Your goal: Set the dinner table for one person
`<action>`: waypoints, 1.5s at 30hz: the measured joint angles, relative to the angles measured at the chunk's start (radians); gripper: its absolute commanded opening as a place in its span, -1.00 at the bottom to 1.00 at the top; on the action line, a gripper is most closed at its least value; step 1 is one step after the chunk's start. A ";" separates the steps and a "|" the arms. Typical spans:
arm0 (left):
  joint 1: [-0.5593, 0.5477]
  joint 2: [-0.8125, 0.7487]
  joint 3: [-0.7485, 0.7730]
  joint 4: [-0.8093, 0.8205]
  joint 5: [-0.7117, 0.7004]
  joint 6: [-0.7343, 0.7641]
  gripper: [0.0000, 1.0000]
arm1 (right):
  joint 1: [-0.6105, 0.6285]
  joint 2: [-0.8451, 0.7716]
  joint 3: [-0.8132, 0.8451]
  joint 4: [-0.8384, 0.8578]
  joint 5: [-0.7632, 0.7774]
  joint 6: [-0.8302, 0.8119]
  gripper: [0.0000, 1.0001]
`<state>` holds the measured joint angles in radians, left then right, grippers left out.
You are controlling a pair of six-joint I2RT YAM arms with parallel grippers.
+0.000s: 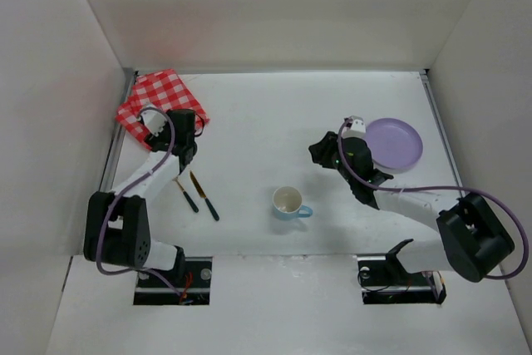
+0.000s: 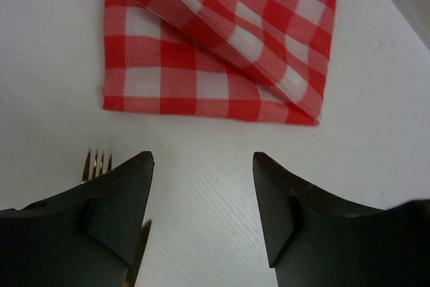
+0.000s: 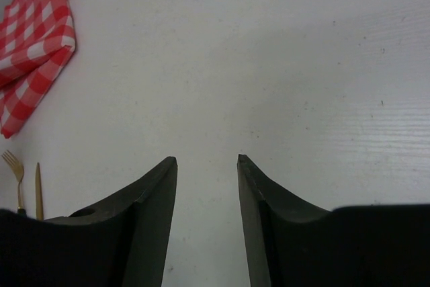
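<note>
Starting w/ top external view: dinner table [image 1: 266, 114] = large matte white surface filling mid-frame, w/ a metal rail [image 1: 110, 155] along its L side and another along its R side. Checked cloth [image 1: 154, 97], red/white, lies folded at far-L corner. Left gripper [image 1: 184, 125] sits at the cloth's near-R edge. Fork [image 1: 186, 194] and knife [image 1: 204, 196] lie side by side near the L arm, apart from each other, fork on the L. Mug [image 1: 288, 202] stands upright near centre, handle to the R. Purple plate [image 1: 395, 143] lies on the R side. Right gripper [image 1: 322, 154] is just L of the plate.

Left wrist view: left gripper [image 2: 201, 159] jaws set wide, nothing between them, bare table [image 2: 376, 132] below. Checked cloth [image 2: 222, 52] lies just ahead of the fingertips, top layer folded back at an angle. Fork [image 2: 97, 162] tines show beside the L finger; knife [image 2: 140, 253] tip shows below them.

Right wrist view: right gripper [image 3: 206, 160] jaws apart, a narrower gap, gripping nothing, above bare table [image 3: 269, 65]. Checked cloth [image 3: 33, 52] is at upper L. Fork [image 3: 11, 164] and knife [image 3: 38, 189] are at lower L edge.
</note>
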<state>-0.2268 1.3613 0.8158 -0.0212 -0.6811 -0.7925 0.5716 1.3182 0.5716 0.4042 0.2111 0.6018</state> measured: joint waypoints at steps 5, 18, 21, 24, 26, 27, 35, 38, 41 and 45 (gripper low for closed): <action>0.134 0.108 0.063 0.048 0.044 -0.045 0.15 | 0.000 0.006 0.000 0.000 -0.011 0.000 -0.02; 0.338 0.386 0.286 0.058 0.190 -0.138 0.11 | 0.007 0.007 0.003 0.000 -0.029 -0.001 0.05; 0.341 0.438 0.322 0.055 0.209 -0.141 0.02 | 0.013 0.011 0.003 0.000 -0.034 -0.002 0.05; 0.341 0.473 0.346 0.053 0.222 -0.141 -0.42 | 0.018 0.015 0.003 -0.001 -0.036 -0.003 0.05; 0.340 0.490 0.360 0.055 0.237 -0.137 -0.69 | 0.023 0.015 0.003 0.000 -0.037 -0.003 0.04; 0.337 0.496 0.364 0.057 0.243 -0.133 -0.76 | 0.025 0.015 0.003 0.000 -0.037 -0.003 0.04; 0.168 0.509 0.412 0.113 0.264 -0.041 -0.92 | 0.025 0.008 0.003 0.003 -0.036 -0.003 0.04; 0.022 0.511 0.448 0.177 0.271 0.053 -0.92 | 0.024 -0.003 0.000 0.007 -0.028 -0.001 0.04; -0.118 0.528 0.495 0.251 0.293 0.161 -0.92 | 0.018 -0.027 -0.013 0.023 -0.006 0.002 0.04; -0.261 0.560 0.541 0.325 0.360 0.286 -0.91 | 0.001 -0.053 -0.032 0.027 0.028 0.006 0.04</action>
<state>-0.4881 1.9213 1.3571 0.3038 -0.3214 -0.5060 0.5724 1.2655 0.5392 0.4313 0.2394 0.6079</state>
